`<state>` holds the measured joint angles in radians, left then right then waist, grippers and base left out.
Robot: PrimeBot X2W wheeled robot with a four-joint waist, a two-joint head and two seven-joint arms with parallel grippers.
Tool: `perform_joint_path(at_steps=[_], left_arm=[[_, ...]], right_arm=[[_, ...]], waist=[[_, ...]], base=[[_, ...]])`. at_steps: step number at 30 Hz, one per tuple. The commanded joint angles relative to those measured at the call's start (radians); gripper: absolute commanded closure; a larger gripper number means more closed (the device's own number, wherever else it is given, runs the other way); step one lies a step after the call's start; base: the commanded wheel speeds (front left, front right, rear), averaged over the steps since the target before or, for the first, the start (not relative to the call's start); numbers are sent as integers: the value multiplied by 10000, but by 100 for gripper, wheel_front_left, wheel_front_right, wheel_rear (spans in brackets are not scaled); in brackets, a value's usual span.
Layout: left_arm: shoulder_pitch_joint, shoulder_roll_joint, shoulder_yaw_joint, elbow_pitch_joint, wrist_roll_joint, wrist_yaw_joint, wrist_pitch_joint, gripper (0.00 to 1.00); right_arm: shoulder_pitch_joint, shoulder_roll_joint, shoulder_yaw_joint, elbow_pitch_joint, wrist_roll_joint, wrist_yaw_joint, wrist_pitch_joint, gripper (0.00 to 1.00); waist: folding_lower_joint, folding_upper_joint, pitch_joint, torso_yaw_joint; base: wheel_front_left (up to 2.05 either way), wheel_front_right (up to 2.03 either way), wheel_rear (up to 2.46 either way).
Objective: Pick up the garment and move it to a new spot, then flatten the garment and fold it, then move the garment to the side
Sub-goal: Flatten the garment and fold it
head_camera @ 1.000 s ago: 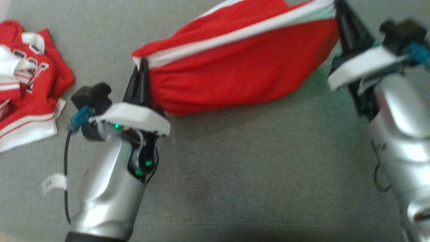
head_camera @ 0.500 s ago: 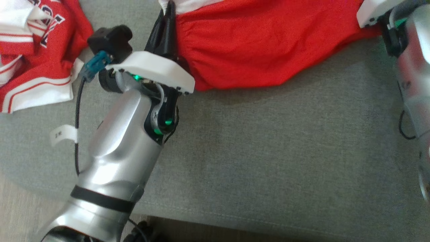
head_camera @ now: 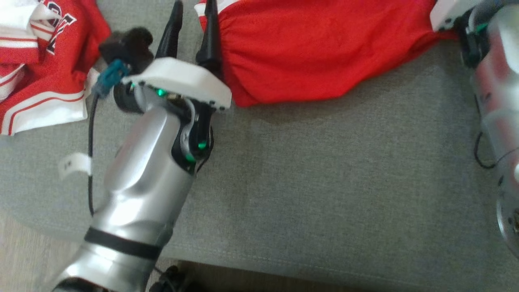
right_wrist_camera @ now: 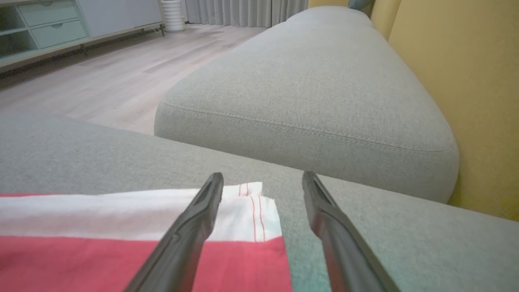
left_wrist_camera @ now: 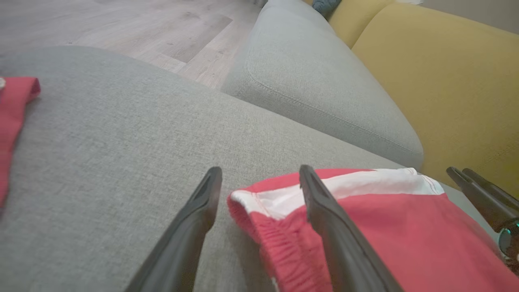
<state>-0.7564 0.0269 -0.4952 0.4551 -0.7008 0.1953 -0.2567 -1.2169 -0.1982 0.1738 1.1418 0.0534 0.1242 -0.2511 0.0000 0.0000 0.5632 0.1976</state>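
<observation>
1. Floor [left_wrist_camera: 121, 24]: pale wood-grain planks, seen beyond the seat.
2. Seat cushion [head_camera: 324, 182]: grey, coarse woven upholstery, flat-topped with a rounded, stitched near edge. All cloth items are laid on it.
3. Back cushion [left_wrist_camera: 446, 81]: mustard-yellow weave, set upright at the far side.
4. Adjoining cushion [right_wrist_camera: 316, 81]: grey, same weave, rounded corners, piped seam.
5. Garment [head_camera: 324, 52]: red, soft knit, with a white band. It is spread along the far part of the seat cushion between the two grippers. A gathered elastic edge is seen at its left end and a white hem with thin red lines at its right end.
6. Second jersey [head_camera: 40, 61]: red and white, with lettering, crumpled at the far left, well apart from the garment.
7. Left forearm [head_camera: 142, 194]: smooth silver shell, capped by a white plate.
8. Left gripper [left_wrist_camera: 260, 170]: dark tapered fingers, jaws spread. The garment's left corner is lying between them, and nothing is pinched.
9. Right gripper [right_wrist_camera: 262, 174]: jaws spread. One finger is seen over the white hem corner, the other over bare cushion.
10. Paper tag [head_camera: 75, 164]: white, looped on the left arm's black cable.
</observation>
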Motion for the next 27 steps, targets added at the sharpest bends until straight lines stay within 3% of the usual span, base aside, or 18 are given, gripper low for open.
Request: perform_joint_path(at_steps=[1,11,12,13,17,27], left_arm=[[264,233,353,-292,98,70,-51,0],[1622,233,629,-639,559,55,-51,0],[1713,233,631,-654,609,59,-51,0],[1801,233,633,-664,652,62,-51,0],[2122,233,621,-611,940,42,-51,0],[3476,233,1148,-291,1751,-89,-51,0]], right_arm=[[201,227,36,-72,76,65,-95,0],[1089,281,467,1174,801,65,1543,0],[1190,312,628,1209,889,65,1800,55],[1288,358,793,1227,1005,65,2005,100],[1640,411,1080,1103,1815,65,2325,100],[3555,-6,1467,-76,3994,65,1517,100]], waist=[[0,0,-118,-44],[0,0,-697,-9],[0,0,-763,-3],[0,0,-827,-5],[0,0,-1196,-71],[0,0,-2621,-859]], base=[[0,0,0],[0,0,0],[0,0,0],[0,0,0],[0,0,0],[0,0,0]])
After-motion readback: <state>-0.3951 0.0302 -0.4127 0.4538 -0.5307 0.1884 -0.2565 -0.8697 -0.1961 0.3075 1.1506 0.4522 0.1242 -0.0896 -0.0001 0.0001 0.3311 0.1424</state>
